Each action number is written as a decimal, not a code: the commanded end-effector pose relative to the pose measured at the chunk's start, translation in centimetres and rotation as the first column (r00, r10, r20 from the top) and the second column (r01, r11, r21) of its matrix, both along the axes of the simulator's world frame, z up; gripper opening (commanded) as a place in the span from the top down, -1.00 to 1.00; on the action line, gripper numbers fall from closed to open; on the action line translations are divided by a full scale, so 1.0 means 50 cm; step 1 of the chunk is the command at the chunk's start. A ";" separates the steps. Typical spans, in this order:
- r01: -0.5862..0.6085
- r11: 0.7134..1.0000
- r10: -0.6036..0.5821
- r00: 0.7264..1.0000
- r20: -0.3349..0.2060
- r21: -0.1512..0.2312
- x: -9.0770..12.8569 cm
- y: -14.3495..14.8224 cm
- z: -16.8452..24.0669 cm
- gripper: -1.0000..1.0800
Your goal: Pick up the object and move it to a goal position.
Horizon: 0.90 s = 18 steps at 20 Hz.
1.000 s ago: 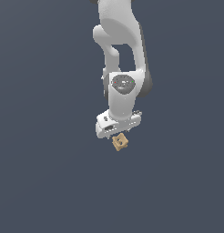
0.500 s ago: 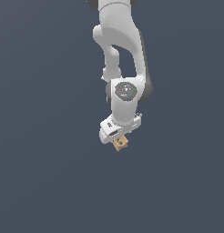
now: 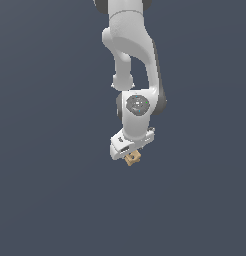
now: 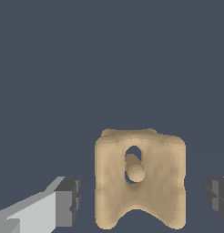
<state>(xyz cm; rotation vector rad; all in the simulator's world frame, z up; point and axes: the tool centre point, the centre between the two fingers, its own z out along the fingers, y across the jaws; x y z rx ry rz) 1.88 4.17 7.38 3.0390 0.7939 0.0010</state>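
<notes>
Although your arm (image 3: 132,65) is already low over the worktop (image 3: 45,200), the pick itself is not yet made; your gripper (image 4: 141,200) stands with its jaws wide, and the wrist view shows a clear gap between each dark pad (image 4: 70,200) and the object (image 4: 139,179); nothing is being squeezed. The object, a tan lumpy block with a hole through its middle, sits between the jaws, well centred; in the exterior view it pokes out just under the white gripper. Whether it rests on the worktop you cannot tell from these views. What you have left, as I judge it: close on the object, lift, carry to the goal; no goal marker is visible.
</notes>
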 end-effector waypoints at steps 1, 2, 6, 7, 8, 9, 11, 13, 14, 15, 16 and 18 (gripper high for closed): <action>-0.002 1.000 0.002 1.000 -0.001 0.000 -0.002 0.000 -0.028 -0.92; -0.002 1.000 0.002 1.000 -0.001 0.000 -0.002 0.001 -0.038 -0.92; -0.004 1.000 0.004 1.000 -0.001 0.000 -0.002 0.001 -0.064 -0.92; -0.004 1.000 0.004 1.000 -0.001 0.000 -0.001 0.001 -0.067 -0.92; -0.004 1.000 0.004 1.000 -0.001 0.000 0.000 0.001 -0.068 -0.92; -0.004 1.000 0.004 1.000 -0.001 0.000 0.000 0.001 -0.068 -0.92; -0.004 1.000 0.004 1.000 -0.001 0.000 0.000 0.001 -0.068 1.00; -0.004 1.000 0.004 1.000 -0.001 0.000 0.000 0.001 -0.068 1.00; -0.004 1.000 0.004 1.000 -0.001 0.000 0.000 0.001 -0.068 1.00; -0.004 1.000 0.004 1.000 -0.001 0.000 0.000 0.001 -0.068 1.00; -0.004 1.000 0.004 1.000 -0.001 0.000 0.000 0.001 -0.068 1.00; -0.004 1.000 0.004 1.000 -0.001 0.000 0.000 0.001 -0.068 1.00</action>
